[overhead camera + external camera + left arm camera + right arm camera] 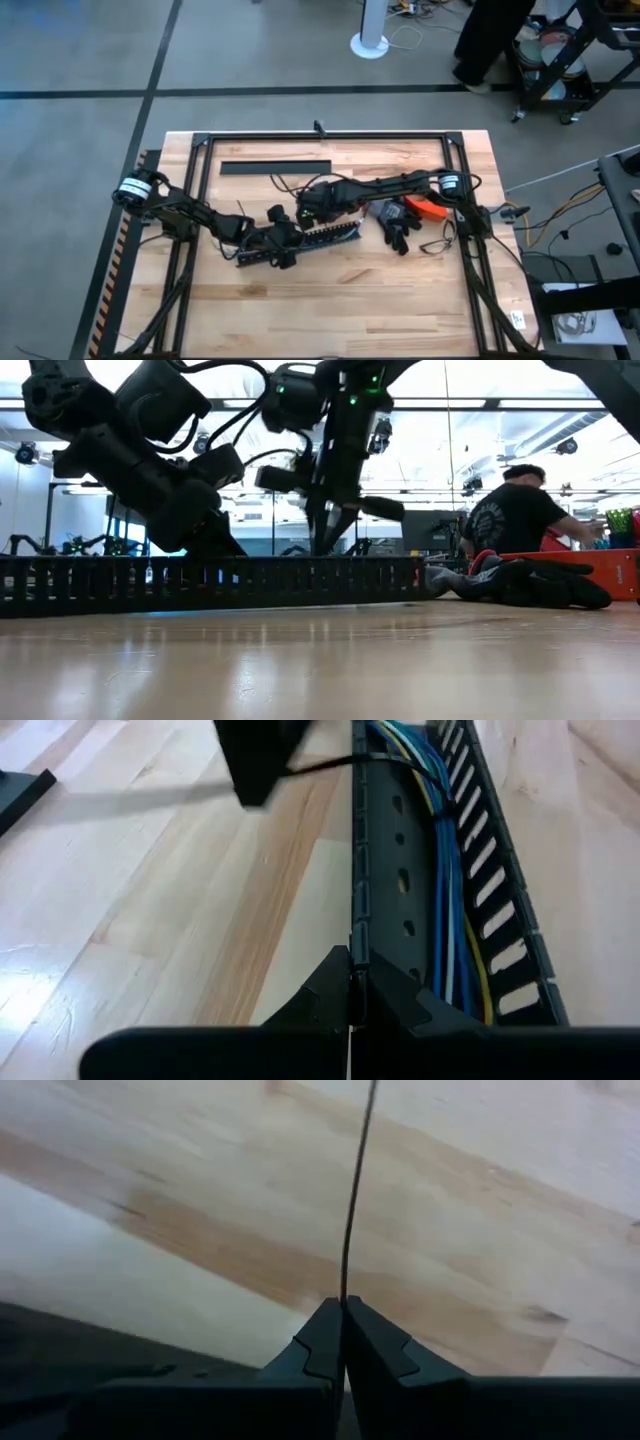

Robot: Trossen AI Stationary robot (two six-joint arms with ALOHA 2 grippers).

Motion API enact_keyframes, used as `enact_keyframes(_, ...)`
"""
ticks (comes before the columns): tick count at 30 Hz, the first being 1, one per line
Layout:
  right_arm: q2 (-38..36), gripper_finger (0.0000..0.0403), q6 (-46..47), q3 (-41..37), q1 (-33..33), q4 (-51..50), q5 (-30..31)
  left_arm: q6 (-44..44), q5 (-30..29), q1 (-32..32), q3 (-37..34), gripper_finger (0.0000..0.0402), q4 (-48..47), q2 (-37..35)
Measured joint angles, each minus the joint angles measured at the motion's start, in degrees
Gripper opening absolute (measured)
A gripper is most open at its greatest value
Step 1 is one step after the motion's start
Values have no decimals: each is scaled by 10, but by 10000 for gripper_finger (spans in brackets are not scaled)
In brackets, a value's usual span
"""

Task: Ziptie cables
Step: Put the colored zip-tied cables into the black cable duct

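1. The right tool (343, 1342) is pinching a ziptie (356, 1190) with its fingers pressed together on it, the thin dark strip running straight out ahead over the wood.
2. The left tool (352, 1003) is clamping the far wall of the black duct (400, 890), fingers tight on the plastic edge, steadying it.
3. In the high view the right tool (312, 203) is hanging just above the duct's (330, 236) middle, with the left tool (282, 238) gripping that duct toward its left end.
4. The cables (440, 870) are lying inside the duct, blue, yellow and pale strands running along its channel; a dark strip is crossing over them at the far end.
5. Further out, a spare black strip of duct cover (275, 167) is sitting at the far side of the tabletop (400, 300), and a dark glove (395, 225) and an orange object (425, 209) are resting to the right.
6. Risk from here: the ziptie is thin and held only at its end, so it may be twisting or slipping in the pinch and missing the slot; if the left hold is giving way, the duct may be skidding.
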Motion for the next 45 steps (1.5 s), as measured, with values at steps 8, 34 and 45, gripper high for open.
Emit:
enact_keyframes(8, 11, 0, 2, -1, 4, 7, -1, 1, -1, 0, 0, 0, -1, 0)
enact_keyframes(34, 11, 0, -23, 0, 25, 59, 35, -2, -8, 1, -1, 0, 0, 0)
enact_keyframes(45, 11, 0, -5, 0, 26, 65, 49, 19, -20, 2, -1, 0, 7, 0)
